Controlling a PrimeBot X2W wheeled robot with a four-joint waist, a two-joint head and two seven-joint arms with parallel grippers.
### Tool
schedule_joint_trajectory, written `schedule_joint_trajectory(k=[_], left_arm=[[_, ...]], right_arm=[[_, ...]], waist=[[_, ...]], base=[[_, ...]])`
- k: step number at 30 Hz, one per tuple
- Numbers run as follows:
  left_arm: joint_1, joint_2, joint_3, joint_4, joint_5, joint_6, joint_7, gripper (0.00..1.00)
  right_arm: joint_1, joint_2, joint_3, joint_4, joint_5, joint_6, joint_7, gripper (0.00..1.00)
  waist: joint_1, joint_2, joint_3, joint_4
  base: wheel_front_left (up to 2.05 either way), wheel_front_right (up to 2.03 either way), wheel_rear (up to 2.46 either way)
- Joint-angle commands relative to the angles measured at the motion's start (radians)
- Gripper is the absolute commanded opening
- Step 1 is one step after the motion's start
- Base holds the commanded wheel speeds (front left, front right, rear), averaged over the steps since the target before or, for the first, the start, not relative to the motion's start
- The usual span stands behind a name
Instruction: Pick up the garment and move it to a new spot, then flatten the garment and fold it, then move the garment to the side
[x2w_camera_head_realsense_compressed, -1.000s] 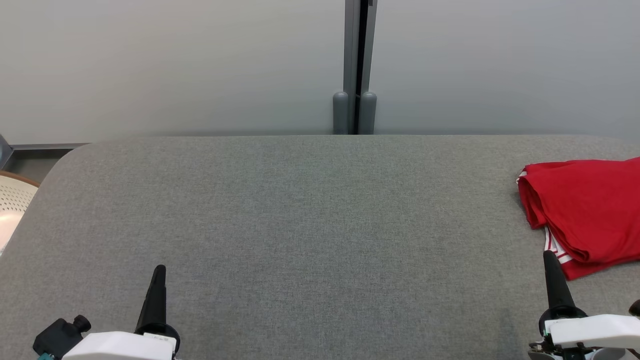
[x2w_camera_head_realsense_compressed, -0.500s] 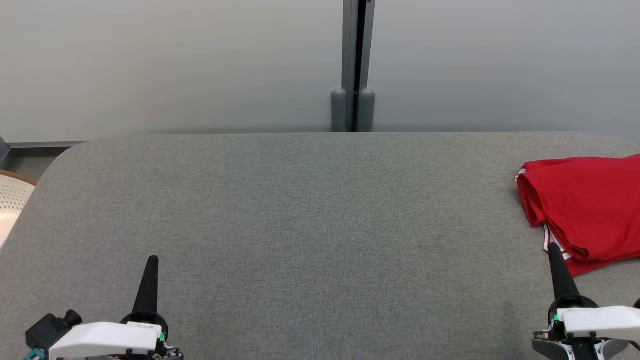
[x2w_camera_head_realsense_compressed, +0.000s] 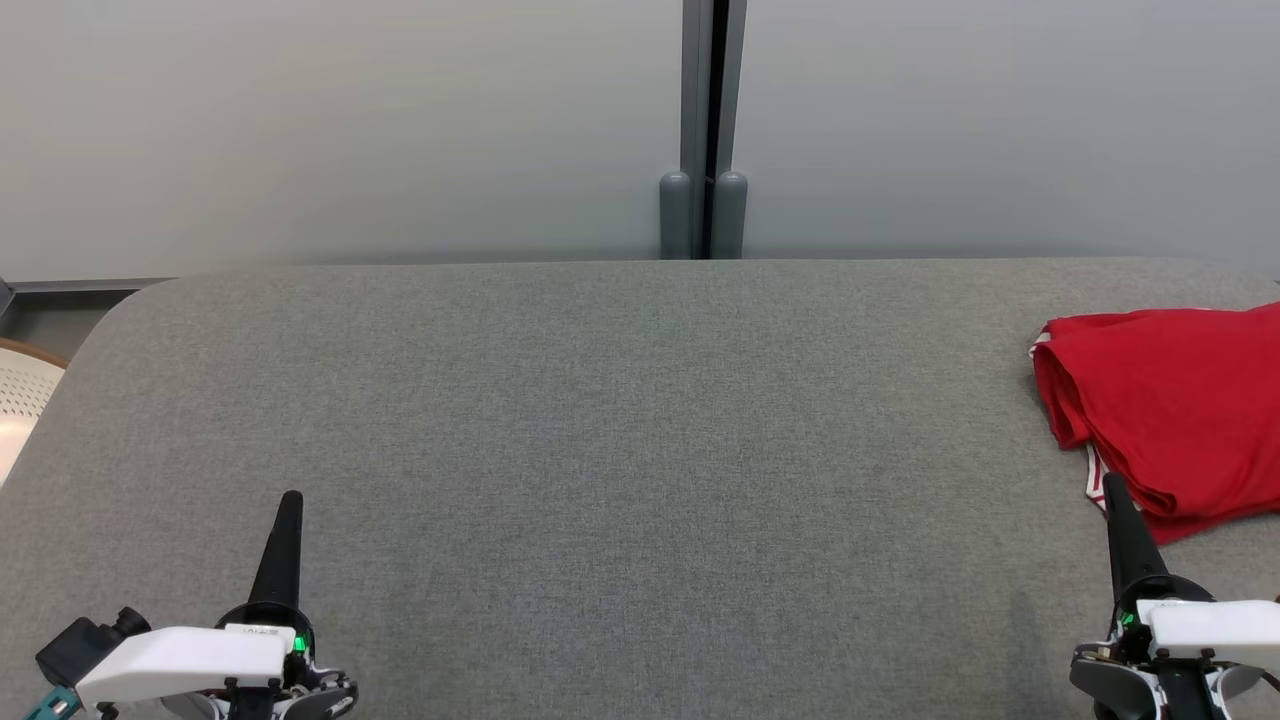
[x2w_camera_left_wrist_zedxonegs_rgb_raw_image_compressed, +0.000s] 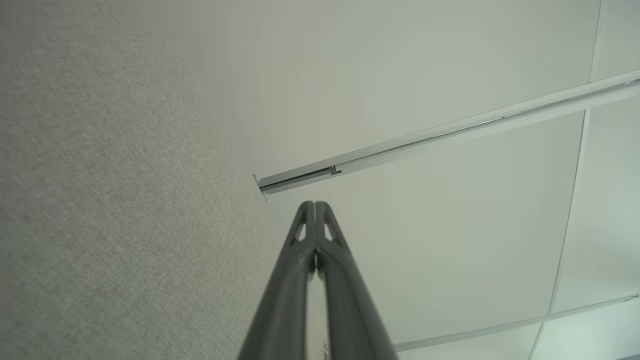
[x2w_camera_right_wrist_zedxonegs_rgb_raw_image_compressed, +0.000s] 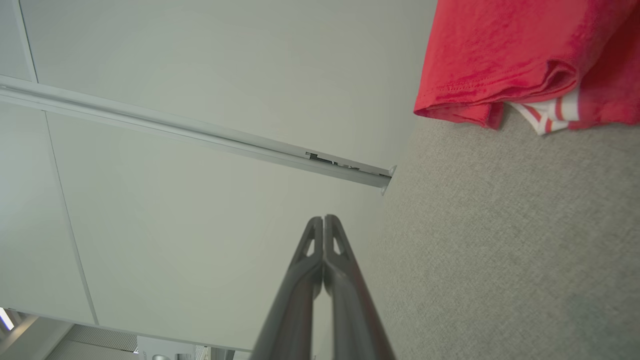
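Two grippers sit low in the head view, the left gripper (x2w_camera_head_realsense_compressed: 288, 505) at the lower left and the right gripper (x2w_camera_head_realsense_compressed: 1116, 492) at the lower right. Each has its dark fingers pressed together on nothing, which both wrist views confirm. The red garment (x2w_camera_head_realsense_compressed: 1170, 400) lies at the right edge of the frame, at mid-height and partly cut off. It rests in stacked layers on the grey table (x2w_camera_head_realsense_compressed: 620, 420), with a white striped trim (x2w_camera_head_realsense_compressed: 1097, 478) peeking from its lower left corner. The right gripper's tip stands just beside that corner, apart from the cloth.

Layered and off to one side, the garment looks like the last step completed, though the folds are loose enough that it could equally be waiting for pickup. If work remains, the right gripper must spread its fingers, reach up and right to the near hem, and pinch through all the layers.
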Motion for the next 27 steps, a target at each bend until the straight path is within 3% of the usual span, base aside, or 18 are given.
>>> schedule_joint_trajectory(k=[1, 27], left_arm=[[-0.027, 0.005, 0.009, 0.0, -0.023, -0.007, 0.007, 0.0], [-0.073, 0.001, 0.053, 0.035, -0.197, -0.029, 0.063, 0.0]], right_arm=[[-0.018, -0.001, -0.008, -0.002, 0.028, 0.0, 0.011, 0.0], [-0.05, 0.01, -0.045, 0.012, 0.206, 0.0, 0.064, 0.0]], waist=[[0.0, 0.0, 0.001, 0.0], [0.0, 0.0, 0.015, -0.007]], base=[[0.0, 0.0, 0.0], [0.0, 0.0, 0.0]])
